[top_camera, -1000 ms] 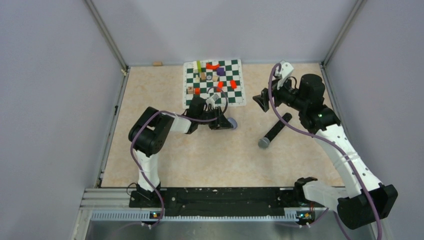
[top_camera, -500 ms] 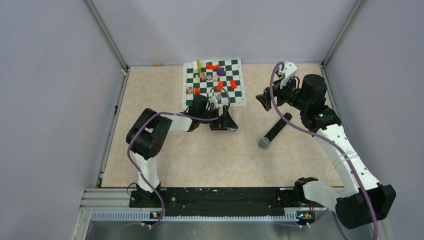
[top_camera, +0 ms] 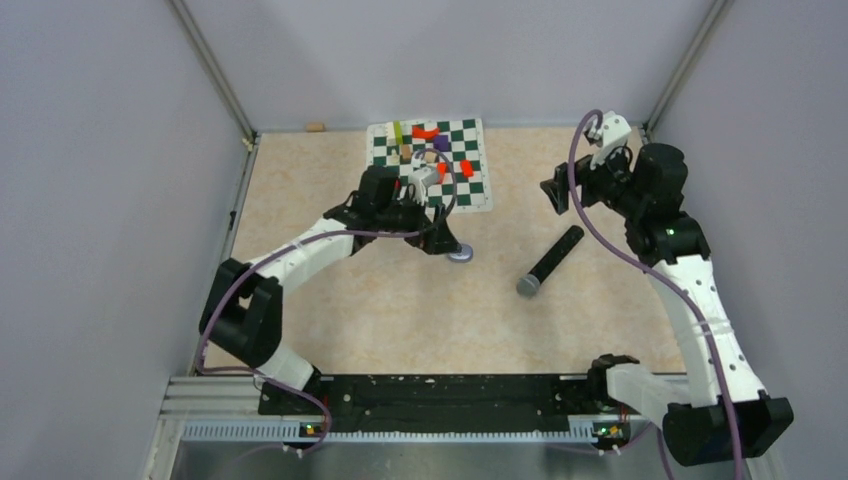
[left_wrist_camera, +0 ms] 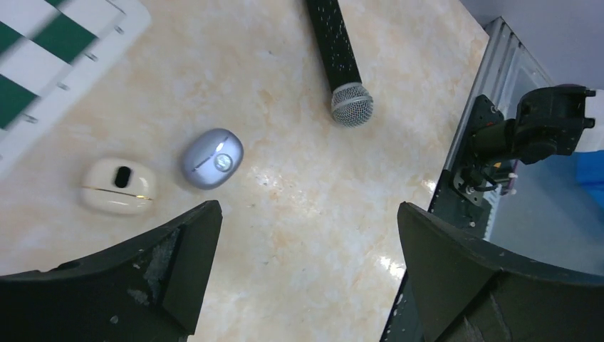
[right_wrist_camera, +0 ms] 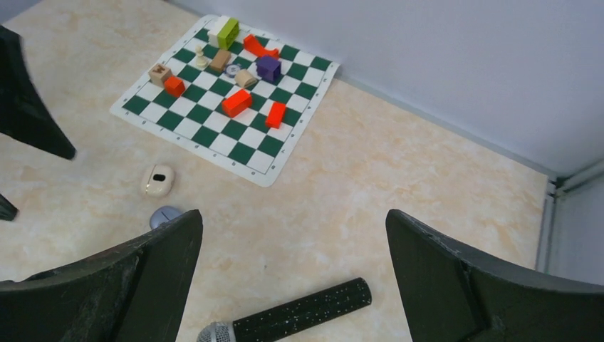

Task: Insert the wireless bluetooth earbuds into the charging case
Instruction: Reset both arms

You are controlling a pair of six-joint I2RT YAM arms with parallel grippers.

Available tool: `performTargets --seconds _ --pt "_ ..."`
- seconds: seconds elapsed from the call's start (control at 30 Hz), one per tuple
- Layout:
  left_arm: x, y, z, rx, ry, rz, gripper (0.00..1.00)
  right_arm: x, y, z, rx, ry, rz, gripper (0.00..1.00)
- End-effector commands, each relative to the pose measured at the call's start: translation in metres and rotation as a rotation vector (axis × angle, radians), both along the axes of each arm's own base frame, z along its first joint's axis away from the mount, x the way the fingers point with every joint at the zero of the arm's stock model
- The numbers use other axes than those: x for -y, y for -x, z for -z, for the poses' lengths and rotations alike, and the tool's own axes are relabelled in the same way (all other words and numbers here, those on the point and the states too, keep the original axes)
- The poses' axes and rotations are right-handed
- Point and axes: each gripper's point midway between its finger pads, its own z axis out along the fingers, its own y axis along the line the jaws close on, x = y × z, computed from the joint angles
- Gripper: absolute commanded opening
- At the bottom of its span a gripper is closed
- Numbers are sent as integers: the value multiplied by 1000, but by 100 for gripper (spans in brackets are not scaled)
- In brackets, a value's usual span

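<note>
Beige marbled tabletop with one lavender-grey rounded plastic case lying on it. Just beside that is one cream oval case with a gold seam, near the edge of the one green-and-white chessboard mat. Can't make out the earbuds themselves. One black microphone lies further off. Left gripper hangs over both cases, jaws wide and empty. Right gripper is wide too, holding nothing.

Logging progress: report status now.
Left end effector open, empty. Right end effector open, empty. Lavender case looks shut on table; earbuds not visible. Microphone lies apart.
</note>
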Motion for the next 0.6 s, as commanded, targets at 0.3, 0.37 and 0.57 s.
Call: performTargets --seconds 0.3,0.37,0.57 --pt "-219 38 -191 732 -223 -763 99 26 95 -82 299 -165 130 99" --pt "-249 52 -193 768 -273 -889 99 22 102 -82 316 -140 91 99" --pt "-254 76 -177 743 -218 -883 99 20 101 -86 336 -127 78 99"
